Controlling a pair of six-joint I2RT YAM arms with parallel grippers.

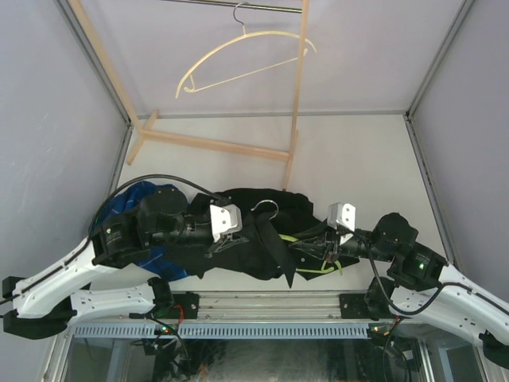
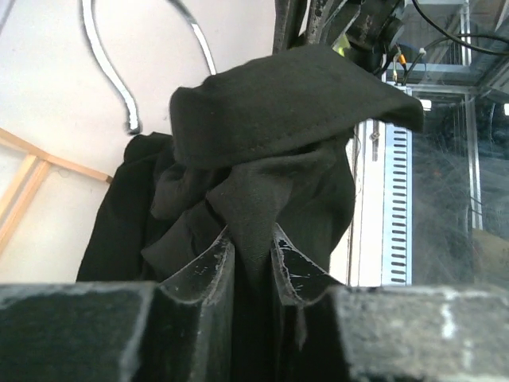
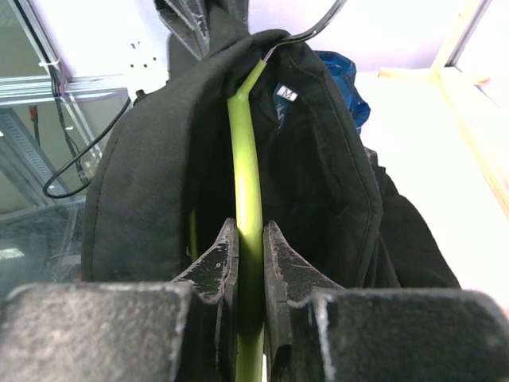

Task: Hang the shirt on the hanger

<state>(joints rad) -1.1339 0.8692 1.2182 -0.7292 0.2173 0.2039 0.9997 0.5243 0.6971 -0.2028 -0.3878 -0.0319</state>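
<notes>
The black shirt (image 1: 258,227) lies bunched on the table between the two arms. The lime-green hanger (image 1: 314,270) is partly inside it, with its metal hook (image 1: 268,206) poking out at the top. My left gripper (image 1: 228,241) is shut on a fold of the shirt (image 2: 286,111); black fabric fills the gap between its jaws (image 2: 250,235). My right gripper (image 1: 324,243) is shut on one green arm of the hanger (image 3: 242,151), which runs up under the shirt's collar (image 3: 135,175). A white size label shows inside the collar.
A blue plaid shirt (image 1: 137,199) lies under my left arm. A cream hanger (image 1: 238,52) hangs from the rail at the back. A wooden rack frame (image 1: 215,143) stands on the table's far half. The metal rail of the table's near edge (image 1: 238,328) runs below the arms.
</notes>
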